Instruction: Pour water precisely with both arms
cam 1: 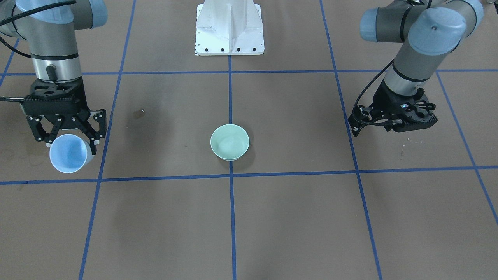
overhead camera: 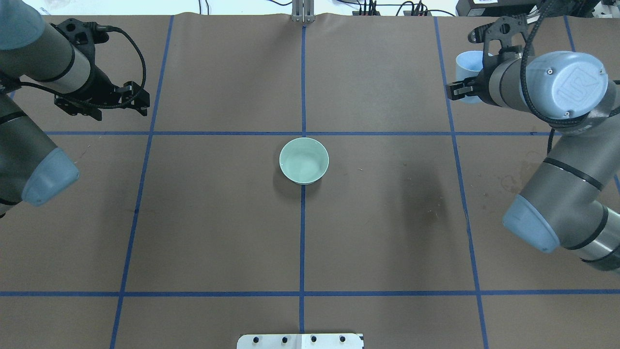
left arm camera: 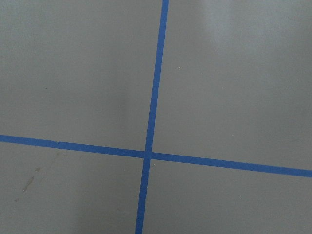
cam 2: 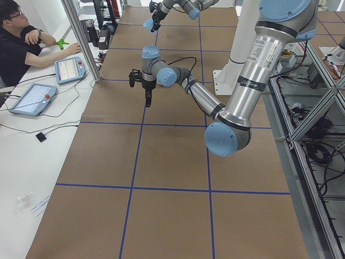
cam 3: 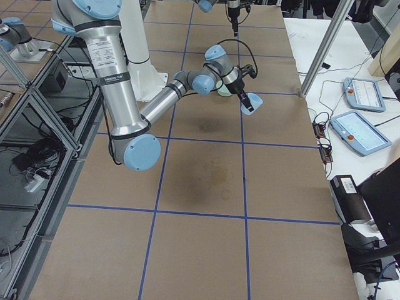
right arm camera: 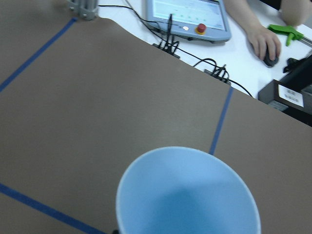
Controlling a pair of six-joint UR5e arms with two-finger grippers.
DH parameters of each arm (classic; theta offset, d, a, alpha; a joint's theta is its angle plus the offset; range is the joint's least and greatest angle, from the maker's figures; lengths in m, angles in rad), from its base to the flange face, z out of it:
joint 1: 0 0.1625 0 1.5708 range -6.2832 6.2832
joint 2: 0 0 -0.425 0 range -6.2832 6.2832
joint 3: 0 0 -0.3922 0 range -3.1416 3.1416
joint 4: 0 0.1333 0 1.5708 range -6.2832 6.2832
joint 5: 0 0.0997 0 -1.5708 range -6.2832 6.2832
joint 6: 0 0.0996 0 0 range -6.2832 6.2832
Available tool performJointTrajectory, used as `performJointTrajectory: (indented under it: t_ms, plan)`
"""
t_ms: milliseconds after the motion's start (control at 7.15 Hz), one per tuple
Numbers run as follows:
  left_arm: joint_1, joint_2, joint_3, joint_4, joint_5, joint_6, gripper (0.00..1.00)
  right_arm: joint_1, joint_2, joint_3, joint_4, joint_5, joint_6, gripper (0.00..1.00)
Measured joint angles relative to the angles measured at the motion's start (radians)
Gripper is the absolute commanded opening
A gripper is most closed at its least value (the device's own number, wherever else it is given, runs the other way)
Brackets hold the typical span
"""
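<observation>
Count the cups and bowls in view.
2: a pale green round bowl at the centre of the table, and a light blue tapered cup held tilted in the jaws of the right gripper.

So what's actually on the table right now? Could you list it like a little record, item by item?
Table: brown top with a grid of blue tape
Bowl: pale green, upright at the centre, on a tape line
Cup: light blue, tilted, held well off to one side of the bowl
Right gripper: closed around the cup
Left gripper: holds nothing, far side from the cup; wide open
Water: none I can make out for certain
Person: seated at a side desk
</observation>
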Motion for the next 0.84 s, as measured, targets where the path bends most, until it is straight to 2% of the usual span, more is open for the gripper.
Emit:
performJointTrajectory:
  t_ms: [280,419,839]
  plan:
    - [0.000,0.000,-0.004,0.001,0.000,-0.002,1.00,-0.033,-0.161,0.049,0.003,-0.166,0.262,0.00]
    - [0.000,0.000,-0.006,0.001,0.000,-0.003,1.00,-0.084,-0.246,0.074,0.004,-0.259,0.364,0.00]
    - [0.000,0.001,-0.009,0.002,0.001,-0.002,1.00,-0.361,-0.362,0.069,-0.002,-0.564,0.737,0.00]
